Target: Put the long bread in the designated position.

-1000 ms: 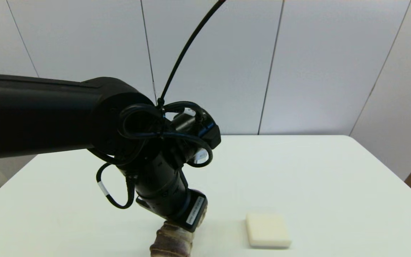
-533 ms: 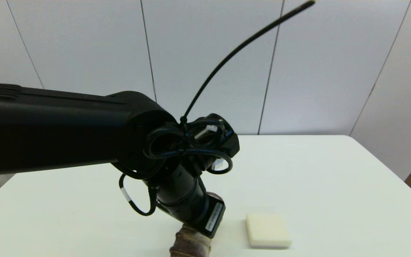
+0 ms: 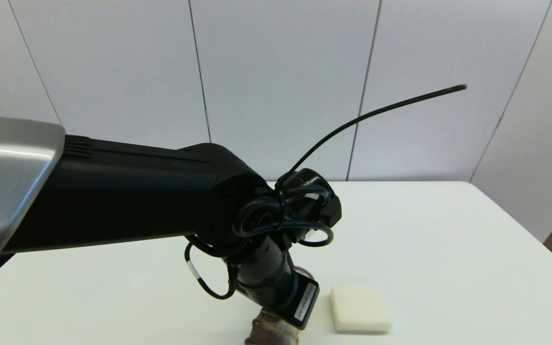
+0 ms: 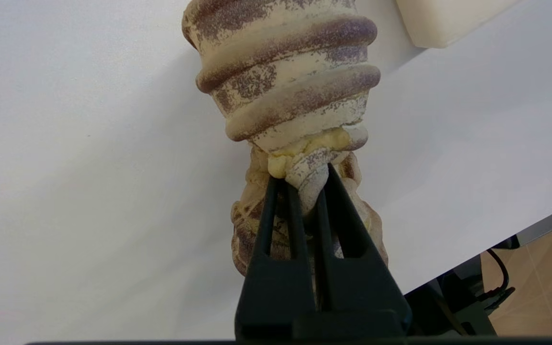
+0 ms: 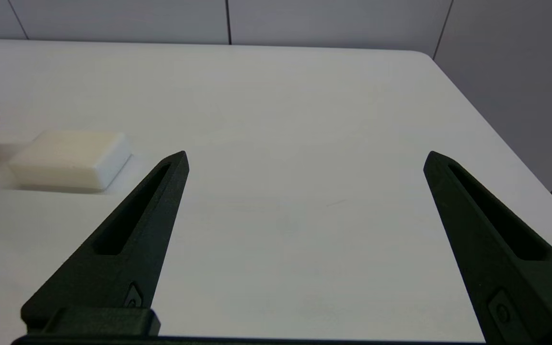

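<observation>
Long bread (image 4: 288, 91) pinched in left tool (image 4: 300, 184), mostly arm-hidden overhead.

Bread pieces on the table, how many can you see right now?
2. The long bread is pinched in the left hand at the table's near edge; the square block lies flat just to its right. None appear hidden.

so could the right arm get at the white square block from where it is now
Probably yes. The right gripper is open over bare table, and the white square block lies ahead to one side with nothing between. The left gripper, holding the long bread, crowds the block's left side.
</observation>
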